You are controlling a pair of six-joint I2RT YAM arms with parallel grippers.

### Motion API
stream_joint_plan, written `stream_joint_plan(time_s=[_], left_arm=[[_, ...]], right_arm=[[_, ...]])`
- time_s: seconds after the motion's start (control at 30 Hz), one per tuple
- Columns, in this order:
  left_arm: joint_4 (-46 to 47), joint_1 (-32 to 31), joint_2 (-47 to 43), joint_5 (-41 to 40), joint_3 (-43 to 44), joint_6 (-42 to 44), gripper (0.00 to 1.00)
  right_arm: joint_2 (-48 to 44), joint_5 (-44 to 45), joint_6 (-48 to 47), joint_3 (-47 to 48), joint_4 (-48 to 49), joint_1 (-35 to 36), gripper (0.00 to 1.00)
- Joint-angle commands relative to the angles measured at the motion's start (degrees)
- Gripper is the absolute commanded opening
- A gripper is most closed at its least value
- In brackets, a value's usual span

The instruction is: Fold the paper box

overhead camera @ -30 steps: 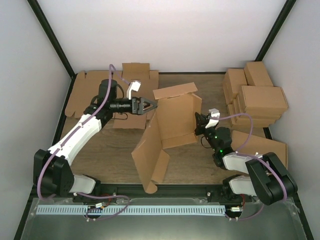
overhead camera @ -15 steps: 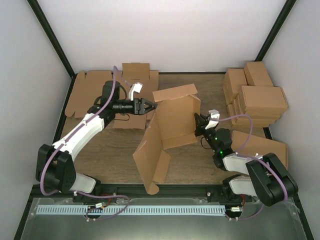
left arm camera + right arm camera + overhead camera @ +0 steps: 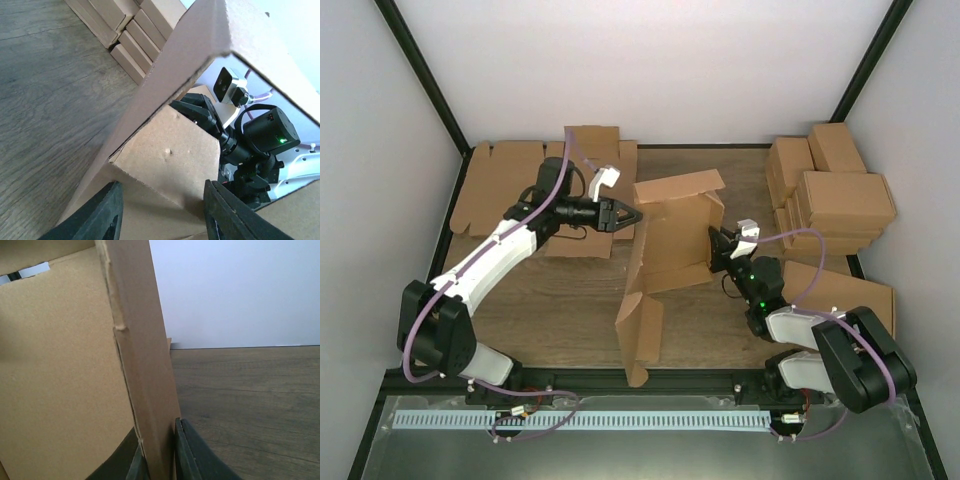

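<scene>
The paper box point(image 3: 670, 240) stands half folded in the middle of the table, its walls upright and a long flap point(image 3: 640, 335) reaching toward the near edge. My left gripper point(image 3: 635, 216) points right at the box's upper left wall. In the left wrist view its jaws point(image 3: 161, 186) stand apart, with a cardboard panel point(image 3: 170, 150) filling the space in front of them. My right gripper point(image 3: 716, 244) sits at the box's right wall. In the right wrist view the right gripper point(image 3: 159, 442) is shut on that wall's edge point(image 3: 145, 365), one finger on each side.
A pile of closed brown cartons point(image 3: 830, 190) fills the back right corner, also seen in the left wrist view point(image 3: 127, 30). Flat notched cardboard sheets point(image 3: 505, 190) lie at the back left behind my left arm. Another flat cardboard piece point(image 3: 845, 290) lies beside my right arm.
My left gripper has moved right against the box while its jaws narrowed. The box's left wall and long flap have swung rightward and more upright. The right gripper stays on the box's right wall.
</scene>
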Motion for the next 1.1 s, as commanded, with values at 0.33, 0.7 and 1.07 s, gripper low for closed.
stream_joint_plan(time_s=[0.33, 0.7, 1.07], left_arm=[[-4.3, -1.5, 1.4, -4.6, 3.5, 8.6, 0.16], [-6.0, -3.0, 1.0, -7.5, 3.7, 10.4, 0.15], [-7.0, -4.9, 1.3, -8.4, 3.4, 11.7, 0.17]], right_arm=[[-0.7, -1.1, -0.7, 1.5, 0.8, 0.6, 0.16], [-4.6, 0.4, -2.6, 2.0, -3.1, 0.6, 0.27], [-9.2, 2.4, -3.0, 1.7, -7.5, 0.6, 0.40]])
